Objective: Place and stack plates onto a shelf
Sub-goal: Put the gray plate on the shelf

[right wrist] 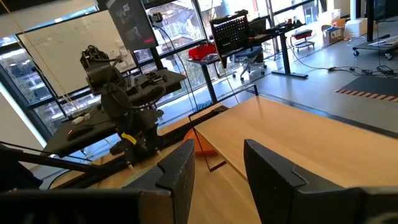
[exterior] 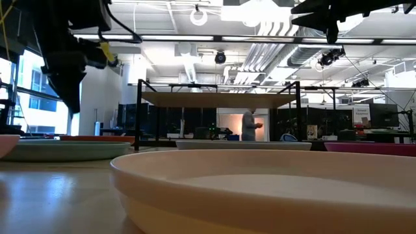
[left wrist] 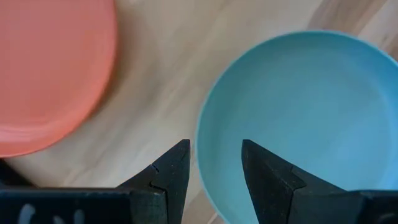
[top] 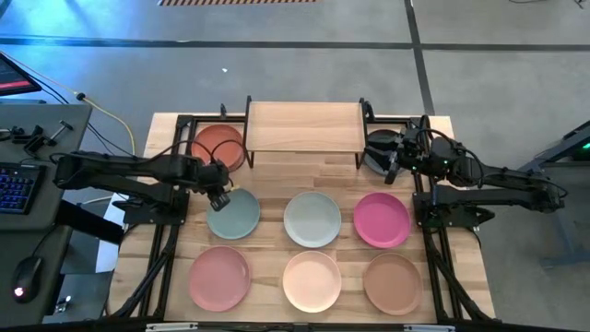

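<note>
Now, step: nothing stacked yet; left arm lining up on the first plate.
Left gripper point(left wrist: 214, 165): fingers spread, empty, poised over the near rim of the sage plate point(top: 233, 214), not touching as far as I can tell.
Right gripper point(right wrist: 217, 168): spread, empty, held above the grey plate point(top: 376, 152) beside the shelf point(top: 304, 125).
Shelf: top bare.
Other plates: orange point(top: 218, 144) by the shelf's left end; five more on the table.
Next move: lower so the rim sits between the fingers, pinch, lift level.

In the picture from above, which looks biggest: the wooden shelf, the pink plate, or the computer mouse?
Largest to smallest:
1. The shelf, clearly widest.
2. The pink plate.
3. The computer mouse, smallest, off the table beside the keyboard.
</note>
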